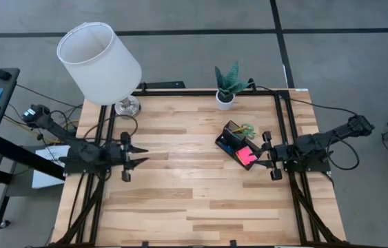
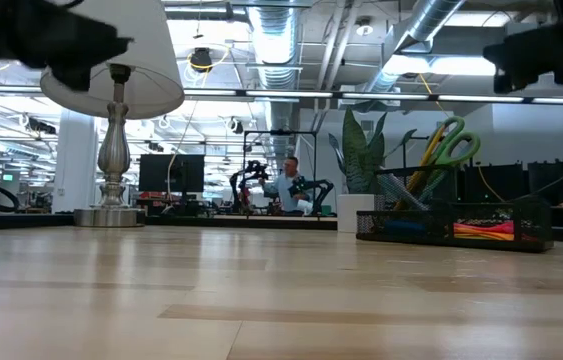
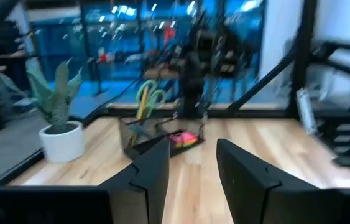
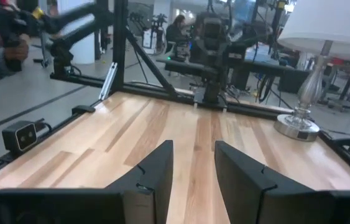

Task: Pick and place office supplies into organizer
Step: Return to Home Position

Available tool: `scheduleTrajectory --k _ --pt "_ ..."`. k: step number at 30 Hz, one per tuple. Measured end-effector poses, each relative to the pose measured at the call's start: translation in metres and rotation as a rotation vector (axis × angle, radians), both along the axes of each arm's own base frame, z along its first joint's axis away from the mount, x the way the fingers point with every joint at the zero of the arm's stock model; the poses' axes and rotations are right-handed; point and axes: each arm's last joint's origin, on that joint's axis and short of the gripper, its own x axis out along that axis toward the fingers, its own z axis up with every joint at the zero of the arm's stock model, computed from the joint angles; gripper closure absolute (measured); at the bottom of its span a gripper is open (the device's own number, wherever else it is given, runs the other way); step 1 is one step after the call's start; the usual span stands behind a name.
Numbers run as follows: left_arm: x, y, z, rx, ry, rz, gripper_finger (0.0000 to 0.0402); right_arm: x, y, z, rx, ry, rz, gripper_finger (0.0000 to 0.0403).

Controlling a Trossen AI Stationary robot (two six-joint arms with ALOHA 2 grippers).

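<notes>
**Organizer** [image 1: 237,146] — black compartment tray; stands on the right half of the counter [image 1: 194,200], set at an angle, near the potted plant [image 1: 227,86] and well apart from the lamp [image 1: 100,62].

**Contents** — green-handled scissors [image 1: 247,129] upright in the raised back section, handles topmost in the low view; pink sticky-note pad [image 1: 247,156] in the front compartment; thin pens or pencils lean beside the scissors in the low view, their colours too small to sort; eraser and clip cannot be made out.

**Right gripper** [image 1: 262,160] — just beside the organizer's pad end, pointing across the counter; fingers [image 4: 156,168] parted to a moderate gap, nothing between them.

**Left gripper** [image 1: 142,156] — at the left side of the counter, well apart from the organizer, facing it; fingers [image 3: 153,168] likewise parted and holding nothing.

**Step in hand** — judged to be the closing retreat to rest; every supply that shows lies inside the organizer, so the sorting looks finished.

**Next move calls for** — the right arm to draw back from the organizer without clipping its near corner or the scissors; the left arm appears to need little beyond settling.
</notes>
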Motion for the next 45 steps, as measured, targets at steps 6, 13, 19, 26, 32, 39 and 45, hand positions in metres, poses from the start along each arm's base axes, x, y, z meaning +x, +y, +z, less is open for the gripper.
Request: scheduleTrajectory --k 6,13,19,26,32,39,45 --pt "-0.014 0.009 -0.007 0.027 -0.084 -0.049 0.0276 -0.001 -0.001 -0.018 -0.007 -0.050 0.008 0.0290" --pt "-0.024 0.014 0.001 0.129 -0.156 -0.093 0.0276 -0.008 -0.011 -0.021 -0.013 -0.072 -0.054 0.0290" --pt "-0.029 0.019 -0.010 0.110 -0.113 -0.029 0.0276 -0.012 -0.015 -0.023 0.002 -0.058 -0.023 0.0290" --pt "-0.030 0.020 -0.018 0.111 -0.045 -0.035 0.0276 -0.011 -0.017 -0.026 -0.008 -0.029 0.025 0.0290" --pt "-0.029 0.019 -0.028 0.107 0.052 -0.041 0.0276 -0.010 -0.018 -0.027 0.028 -0.005 0.006 0.0290" --pt "-0.029 0.019 -0.029 0.080 0.061 -0.040 0.0276 -0.010 -0.018 -0.027 0.028 -0.006 0.007 0.0290" --pt "-0.029 0.019 -0.029 0.016 0.057 -0.042 0.0276 -0.010 -0.018 -0.027 0.029 -0.006 0.007 0.0290"
